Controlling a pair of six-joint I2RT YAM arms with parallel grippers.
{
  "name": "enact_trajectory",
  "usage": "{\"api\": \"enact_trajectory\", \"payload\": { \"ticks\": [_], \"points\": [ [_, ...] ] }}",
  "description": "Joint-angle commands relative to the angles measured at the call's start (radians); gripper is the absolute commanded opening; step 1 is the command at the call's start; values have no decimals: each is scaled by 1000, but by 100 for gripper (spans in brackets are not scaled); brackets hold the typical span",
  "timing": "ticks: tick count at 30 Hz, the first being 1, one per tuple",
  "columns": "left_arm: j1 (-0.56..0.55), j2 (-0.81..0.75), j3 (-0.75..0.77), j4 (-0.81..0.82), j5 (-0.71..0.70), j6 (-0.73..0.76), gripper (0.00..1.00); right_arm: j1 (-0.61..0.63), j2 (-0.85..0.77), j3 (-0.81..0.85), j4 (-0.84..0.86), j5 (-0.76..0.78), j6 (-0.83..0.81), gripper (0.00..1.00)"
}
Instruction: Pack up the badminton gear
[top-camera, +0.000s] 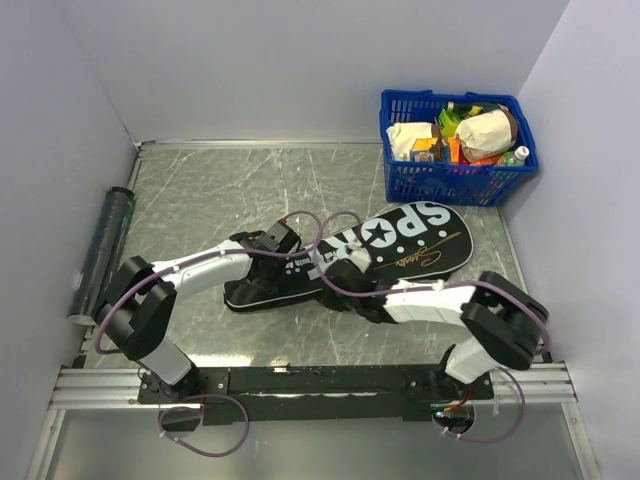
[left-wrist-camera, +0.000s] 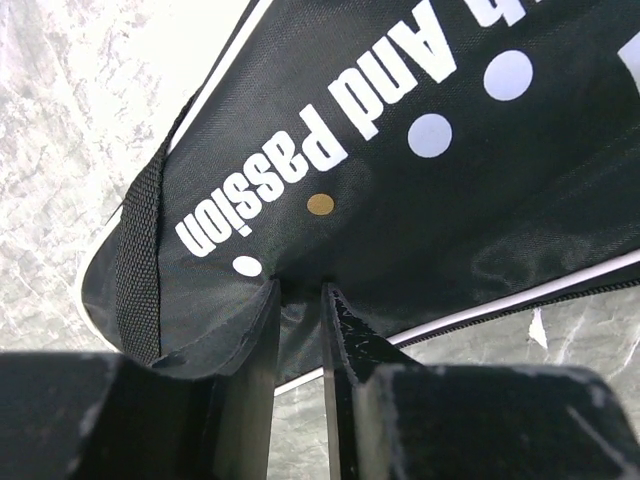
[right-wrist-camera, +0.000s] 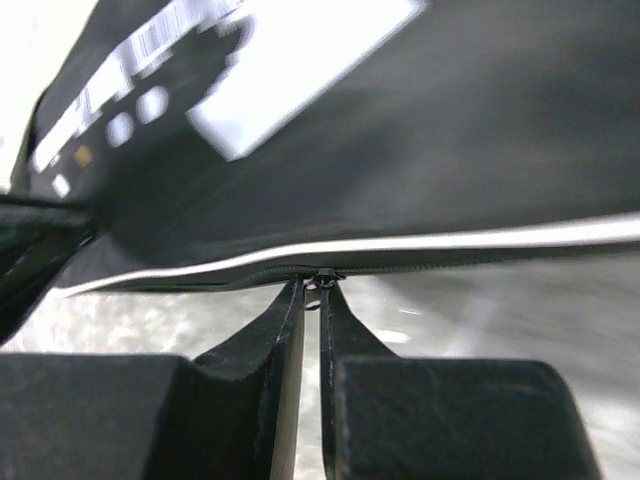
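Observation:
A black racket-shaped bag lettered "SPORT" lies flat in the middle of the table. My left gripper is at its narrow handle end. In the left wrist view the left gripper has its fingers slightly apart at the bag's black face. My right gripper is at the bag's near edge. In the right wrist view the right gripper is shut on the small zipper pull under the bag's piping. A long dark tube lies along the left wall.
A blue plastic basket of groceries stands in the back right corner. White walls close off the table on the left, back and right. A black webbing strap runs along the bag's end near the left fingers.

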Motion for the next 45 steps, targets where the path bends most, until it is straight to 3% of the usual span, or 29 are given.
{"api": "enact_trajectory", "payload": {
  "ticks": [1, 6, 17, 26, 31, 35, 45],
  "points": [
    [-1, 18, -9, 43, 128, 3, 25, 74, 107, 140, 177, -132, -65, 0],
    [1, 0, -18, 54, 162, 10, 24, 155, 200, 267, 247, -179, -111, 0],
    [1, -20, -24, 66, 197, 24, 24, 230, 369, 329, 560, -438, -99, 9],
    [-1, -48, -47, 117, 275, 15, 23, 243, 380, 317, 599, -462, -107, 12],
    [-1, -72, -55, 127, 275, 17, 23, 243, 293, 258, 556, -417, -140, 26],
    [1, -94, -61, 132, 274, 15, 24, 241, 199, 157, 543, -371, -143, 45],
    [-1, -149, -73, 144, 233, 4, 24, 241, -135, -55, 332, -100, -124, 61]
  ]
}}
